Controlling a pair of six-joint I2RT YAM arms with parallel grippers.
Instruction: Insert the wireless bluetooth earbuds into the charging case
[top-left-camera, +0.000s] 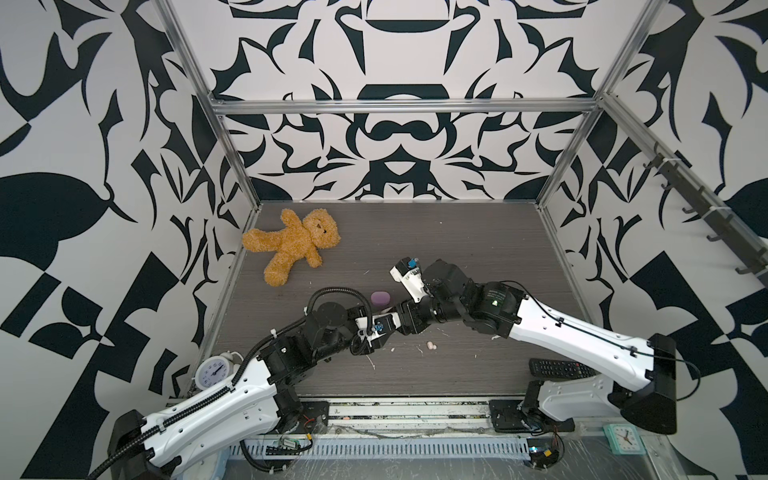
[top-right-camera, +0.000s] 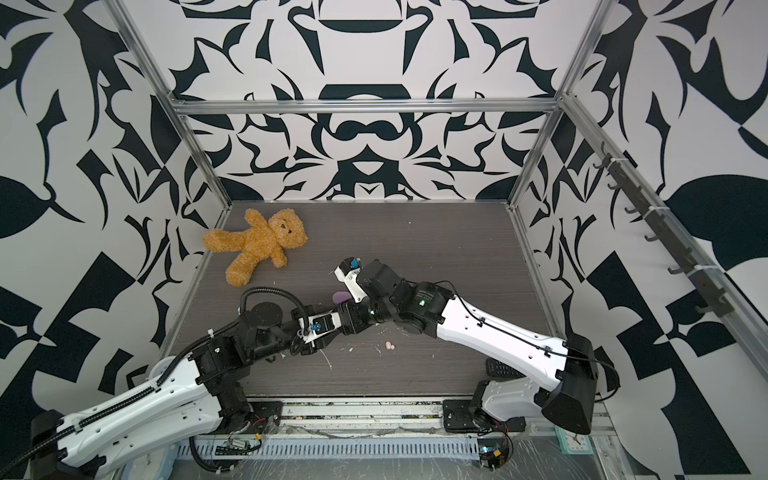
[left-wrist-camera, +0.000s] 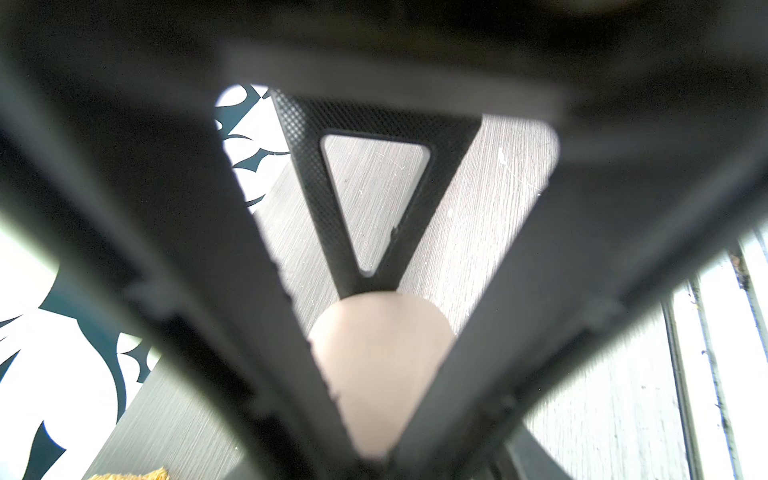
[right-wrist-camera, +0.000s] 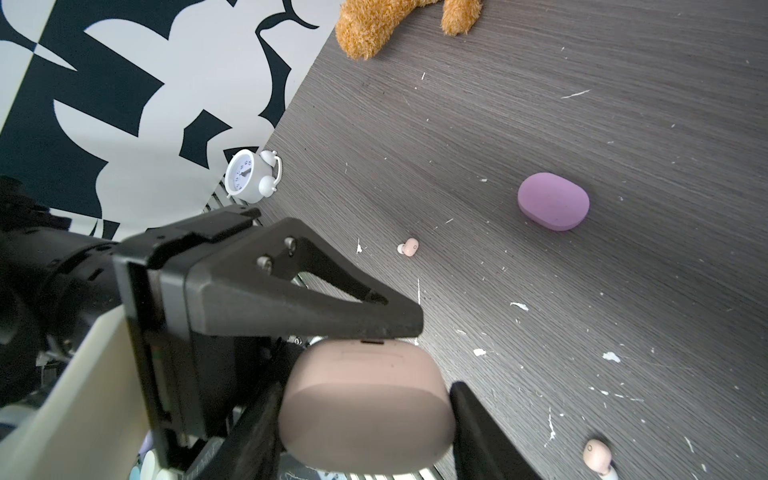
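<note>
A pale peach charging case (right-wrist-camera: 368, 415), lid closed, hangs above the table with my right gripper (right-wrist-camera: 365, 419) shut on its two ends. My left gripper (left-wrist-camera: 376, 415) is part open around the same peach case (left-wrist-camera: 380, 357), not yet gripping it, and one of its fingers (right-wrist-camera: 311, 299) lies across the case's top. A closed lilac case (top-left-camera: 381, 298) (right-wrist-camera: 552, 201) lies on the table behind them. Two peach earbuds (top-left-camera: 431, 345) (top-right-camera: 389, 345) lie well apart near the front. In the right wrist view one peach earbud (right-wrist-camera: 409, 247) lies far from another (right-wrist-camera: 597, 456). In both top views the wrists hide the jaws.
A brown teddy bear (top-left-camera: 293, 245) lies at the back left. A white alarm clock (top-left-camera: 212, 370) stands by the left wall and a black remote (top-left-camera: 557, 368) lies under the right arm. White scraps (right-wrist-camera: 519, 306) dot the dark wooden table (top-left-camera: 457, 249).
</note>
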